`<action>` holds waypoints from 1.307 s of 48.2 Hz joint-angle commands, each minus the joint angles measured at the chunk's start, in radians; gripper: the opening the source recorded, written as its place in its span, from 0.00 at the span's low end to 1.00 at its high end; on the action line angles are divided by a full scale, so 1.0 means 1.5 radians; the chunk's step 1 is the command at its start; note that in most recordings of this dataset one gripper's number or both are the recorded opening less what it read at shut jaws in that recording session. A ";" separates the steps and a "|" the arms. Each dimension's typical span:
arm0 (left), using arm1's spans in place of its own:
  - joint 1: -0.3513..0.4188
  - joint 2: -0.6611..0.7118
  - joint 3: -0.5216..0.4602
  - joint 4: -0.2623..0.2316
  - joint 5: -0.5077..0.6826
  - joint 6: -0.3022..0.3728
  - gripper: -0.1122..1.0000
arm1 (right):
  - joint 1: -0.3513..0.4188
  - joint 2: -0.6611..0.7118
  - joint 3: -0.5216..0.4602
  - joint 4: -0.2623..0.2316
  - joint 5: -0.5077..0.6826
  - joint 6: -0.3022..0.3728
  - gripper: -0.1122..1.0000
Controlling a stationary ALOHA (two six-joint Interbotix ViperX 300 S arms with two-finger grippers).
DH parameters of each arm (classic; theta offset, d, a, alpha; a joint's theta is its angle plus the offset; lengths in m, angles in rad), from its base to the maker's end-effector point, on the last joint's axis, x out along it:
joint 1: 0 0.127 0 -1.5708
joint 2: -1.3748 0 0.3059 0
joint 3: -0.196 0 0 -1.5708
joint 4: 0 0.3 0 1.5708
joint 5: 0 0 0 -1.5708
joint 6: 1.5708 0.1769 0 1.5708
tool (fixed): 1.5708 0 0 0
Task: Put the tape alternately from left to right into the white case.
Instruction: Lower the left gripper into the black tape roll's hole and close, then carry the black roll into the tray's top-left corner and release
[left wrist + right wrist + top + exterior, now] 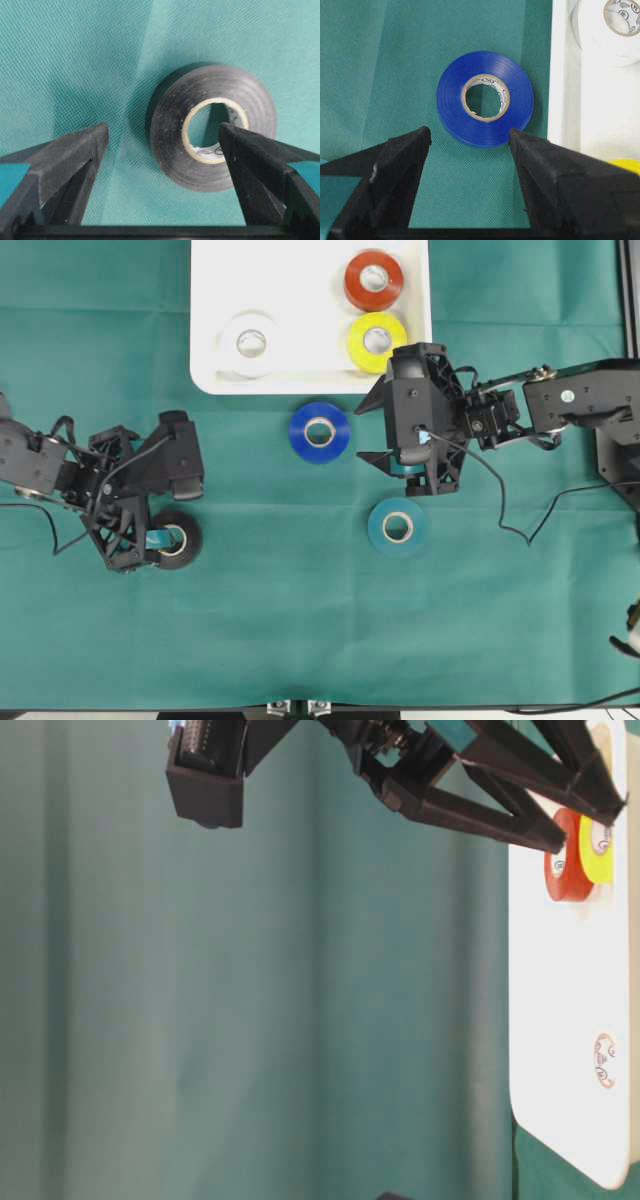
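White plastic, smooth and round-cornered, the case (pixel 205 300) sits at the far edge of the green woven cloth (pixel 300 640); inside lie the white roll (pixel 250 343), orange-red roll (pixel 374 279) and yellow roll (pixel 377 341). Just outside its near rim lies the blue roll (pixel 320 432), flat, with the teal roll (pixel 398 527) nearer the front. The right gripper (pixel 470 145) hangs spread and empty beside the blue one. At the cloth's left, the left gripper (pixel 162 142) stands parted around the glossy black roll (pixel 212 127), not clamping it.
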 commanded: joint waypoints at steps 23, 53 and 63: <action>-0.003 0.036 -0.043 0.003 0.055 0.001 0.64 | 0.002 -0.006 -0.006 -0.001 -0.005 -0.001 0.74; -0.009 0.014 -0.050 0.001 0.055 0.000 0.07 | 0.002 -0.006 -0.005 -0.001 -0.004 -0.001 0.74; -0.010 -0.021 -0.071 0.001 0.056 0.001 0.07 | 0.002 -0.006 -0.006 -0.001 -0.003 -0.001 0.74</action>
